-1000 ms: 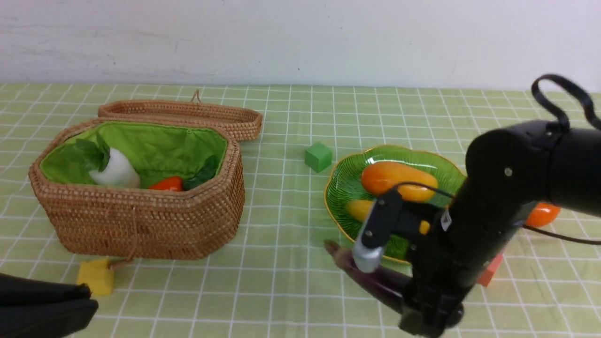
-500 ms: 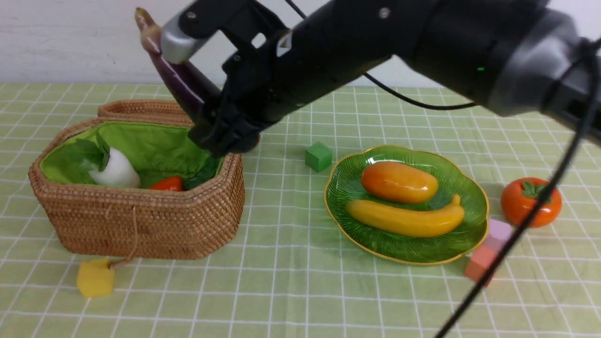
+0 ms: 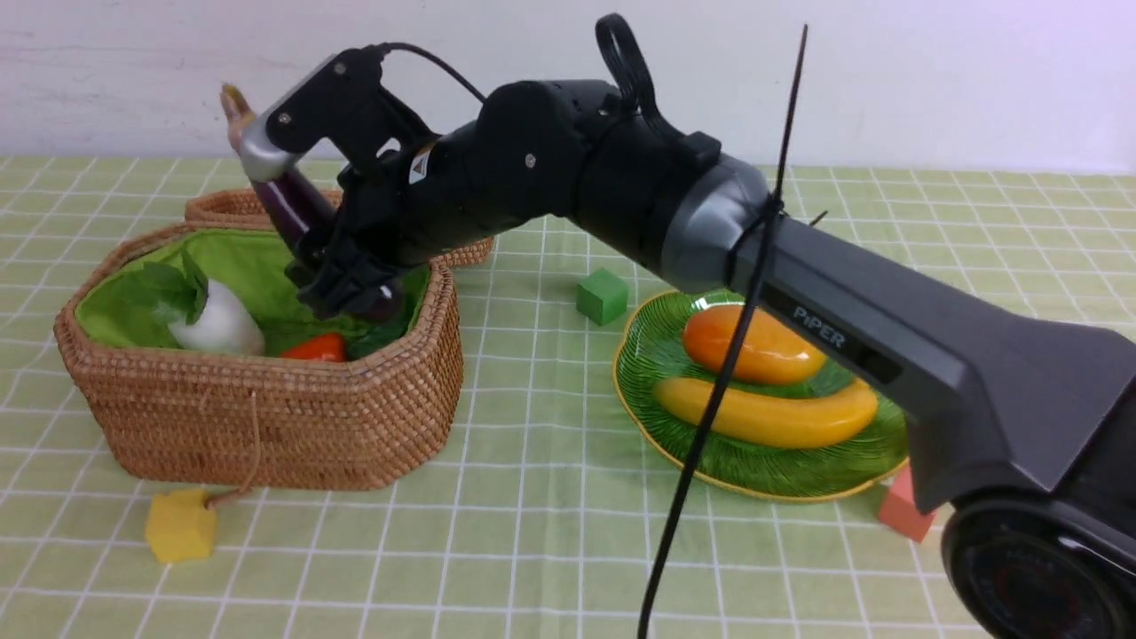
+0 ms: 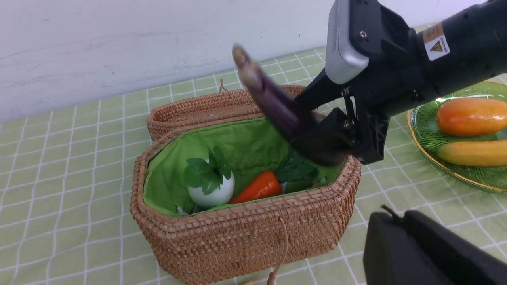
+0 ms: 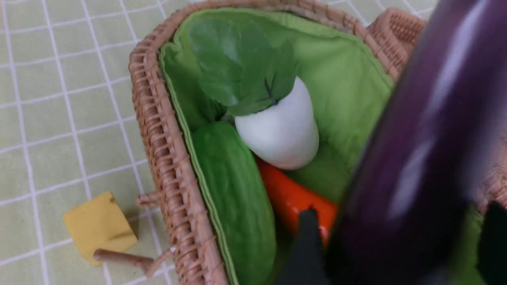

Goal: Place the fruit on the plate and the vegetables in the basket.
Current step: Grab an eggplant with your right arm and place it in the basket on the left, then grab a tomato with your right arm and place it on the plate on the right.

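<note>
Wicker basket at left, with white radish, carrot and bumpy gourd on its green lining, a yellow cube on its near side, and a green cube towards the plate bearing mango and banana, partly screened by the right arm. Lower than half a second ago: dark eggplant, tilted, its bottom end over the basket's right end. Right gripper with fingers flanking that end, opening; left gripper pressed together.

Lab-style test bench — checked tablecloth, bare white wall, toy banana, foam cube
</note>
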`<state>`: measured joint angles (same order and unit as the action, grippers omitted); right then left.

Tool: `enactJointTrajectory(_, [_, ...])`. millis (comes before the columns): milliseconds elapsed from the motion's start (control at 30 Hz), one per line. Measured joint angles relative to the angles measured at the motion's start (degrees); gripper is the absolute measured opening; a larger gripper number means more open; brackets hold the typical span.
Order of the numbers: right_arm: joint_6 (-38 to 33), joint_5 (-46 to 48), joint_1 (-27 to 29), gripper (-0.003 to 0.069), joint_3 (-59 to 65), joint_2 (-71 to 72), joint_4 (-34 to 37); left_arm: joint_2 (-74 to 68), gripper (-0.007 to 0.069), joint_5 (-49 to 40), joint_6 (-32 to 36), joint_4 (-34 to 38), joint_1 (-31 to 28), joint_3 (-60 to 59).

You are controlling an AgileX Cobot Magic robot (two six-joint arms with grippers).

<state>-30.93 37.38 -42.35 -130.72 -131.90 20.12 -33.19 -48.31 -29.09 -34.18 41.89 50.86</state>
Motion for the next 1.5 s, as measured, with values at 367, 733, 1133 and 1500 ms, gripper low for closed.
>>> enactJointTrajectory(367, [3.4,14.9,0.0,0.0576,-0.3,7.5,-6.7,0.0,0.0031,0.0,0.9,2.6,0.0,0.0])
enactJointTrajectory(733, [24.8,34.4,1.7,-0.0003,4.6,24.4,-29.8,0.0,0.0032,1.9,29.7,34.2,0.0,0.0])
enactJointTrajectory(1133, [41.0,33.5,37.1,0.0092,42.1,42.6,-26.7,0.0,0.0036,1.7,57.4,58.3,0.0,0.0])
enactJointTrajectory(1500, [33.3,14.8,58.9,0.0659,47.4,25.7,0.2,-3.0,0.0039,9.3,59.5,60.5,0.0,0.0])
